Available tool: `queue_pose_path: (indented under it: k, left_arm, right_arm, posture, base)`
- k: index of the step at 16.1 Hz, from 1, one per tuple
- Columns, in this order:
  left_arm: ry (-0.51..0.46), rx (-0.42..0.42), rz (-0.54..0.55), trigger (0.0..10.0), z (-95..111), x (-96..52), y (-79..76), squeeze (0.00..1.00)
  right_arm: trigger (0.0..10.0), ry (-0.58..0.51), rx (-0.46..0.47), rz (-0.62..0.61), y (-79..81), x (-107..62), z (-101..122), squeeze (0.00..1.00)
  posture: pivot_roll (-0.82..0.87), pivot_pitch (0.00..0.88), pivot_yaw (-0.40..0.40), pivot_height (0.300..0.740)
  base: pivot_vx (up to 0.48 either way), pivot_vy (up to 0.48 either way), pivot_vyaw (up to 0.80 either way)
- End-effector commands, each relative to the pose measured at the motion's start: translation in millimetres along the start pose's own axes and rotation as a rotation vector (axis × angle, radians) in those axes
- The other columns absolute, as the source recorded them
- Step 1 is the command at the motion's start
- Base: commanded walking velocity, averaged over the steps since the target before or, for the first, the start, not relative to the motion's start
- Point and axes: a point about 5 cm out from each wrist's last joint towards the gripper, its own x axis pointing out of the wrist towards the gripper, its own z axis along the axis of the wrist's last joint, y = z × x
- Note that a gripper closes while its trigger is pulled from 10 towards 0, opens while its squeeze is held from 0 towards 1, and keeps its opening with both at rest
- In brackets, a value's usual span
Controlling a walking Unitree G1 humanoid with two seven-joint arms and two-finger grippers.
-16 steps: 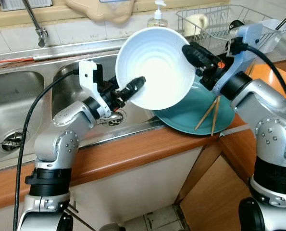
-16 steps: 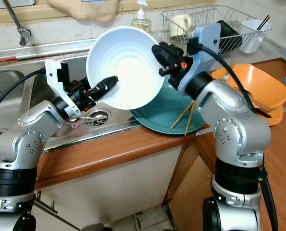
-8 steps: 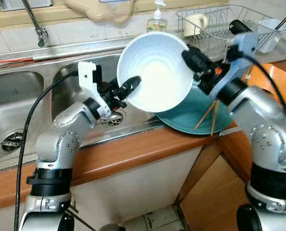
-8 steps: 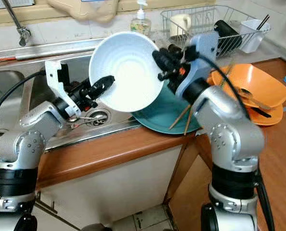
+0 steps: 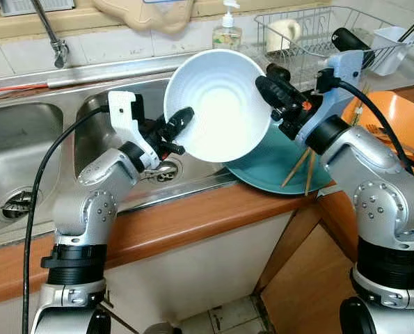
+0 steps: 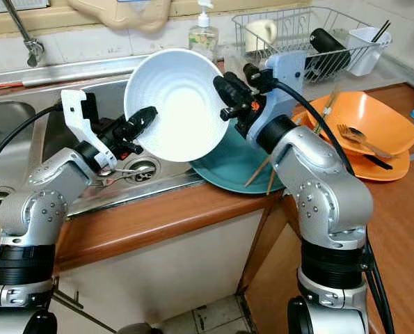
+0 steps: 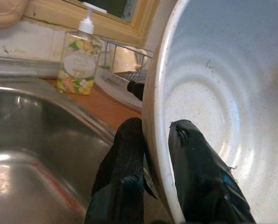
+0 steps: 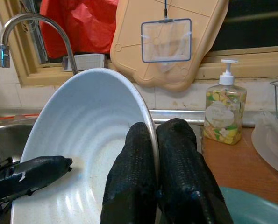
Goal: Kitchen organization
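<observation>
Bowl [image 5: 220, 104], white, ribbed inside: held in the air above the seam between sink basin [image 5: 95, 139] and desk [image 5: 193, 216], tilted on edge with its opening toward the head camera.
Left end effector [image 5: 181, 122]: clamped on the bowl's left rim, one finger inside, one outside.
Right end effector [image 5: 271, 89]: clamped on the opposite rim, fingers [image 8: 174, 154] pinching the wall between them. A grip on both sides probably steadies the bowl for a hand-over or a carry.
Beneath and behind the bowl: teal plate [image 5: 276, 167], resting on the desk edge, chopsticks [image 5: 304, 167] lying across it.
Further right: orange bowls [image 6: 363, 125], stacked, with cutlery inside.
Behind: wire dish rack [image 6: 311, 35] with a mug and a white utensil cup, the likely destination; soap bottle [image 6: 205, 31] by the wall; tap [image 5: 53, 35] over the sink
</observation>
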Motion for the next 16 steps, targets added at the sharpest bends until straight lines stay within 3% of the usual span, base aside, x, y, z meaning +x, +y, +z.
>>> queue_pose_path:
  k: [1, 6, 7, 8, 9, 10, 14, 16]
  left_arm:
    - [0.029, 0.032, -0.028, 0.0, -2, 1.0, -3.9, 0.0]
    - [0.025, 0.061, -0.033, 0.0, -1, 1.8, -7.4, 0.0]
    - [0.013, 0.058, -0.031, 0.0, 1, 2.6, -7.9, 0.0]
    - [-0.004, 0.056, -0.024, 0.0, 3, 3.6, -7.9, 0.0]
    - [-0.028, 0.051, -0.014, 0.0, 6, 4.6, -7.4, 0.0]
    - [-0.066, 0.032, 0.002, 0.0, 12, 5.3, -5.6, 0.0]
    - [-0.214, -0.042, 0.101, 0.0, 36, 5.2, 8.1, 0.0]
    - [-0.231, 0.002, 0.236, 0.0, 40, 2.5, 28.7, 0.0]
  right_arm:
    - [0.0, -0.061, -0.027, 0.0, 2.0, -2.5, 9, 0.0]
    - [0.0, -0.052, -0.036, 0.001, 3.8, -2.8, 6, 0.0]
    - [10.0, -0.048, -0.047, -0.005, 3.9, -2.5, 6, 0.0]
    - [10.0, -0.044, -0.056, -0.015, 3.7, -2.2, 5, 0.0]
    - [10.0, -0.043, -0.05, -0.014, 3.8, -2.1, 5, 0.18]
    - [10.0, -0.043, -0.046, -0.015, 3.4, -2.3, 5, 1.0]
    - [10.0, -0.083, -0.049, 0.043, 8.3, -4.3, 9, 1.0]
    - [10.0, -0.009, -0.106, 0.11, 15.6, -7.7, 1, 1.0]
  posture:
    - [-0.07, 0.0, 0.064, 0.74]
    - [-0.06, 0.0, 0.066, 0.74]
    - [-0.06, 0.0, 0.066, 0.74]
    - [-0.06, 0.0, 0.066, 0.74]
    - [-0.06, 0.0, 0.066, 0.74]
    - [-0.06, 0.0, 0.066, 0.74]
    - [-0.06, 0.0, 0.065, 0.74]
    - [-0.06, 0.0, 0.065, 0.74]
  base:
    - [0.0, 0.0, 0.0]
    - [0.0, 0.0, 0.0]
    - [0.0, 0.0, 0.0]
    - [0.0, 0.0, 0.0]
    - [0.0, 0.0, 0.0]
    - [0.0, 0.0, 0.0]
    - [0.0, 0.0, 0.0]
    - [0.0, 0.0, 0.0]
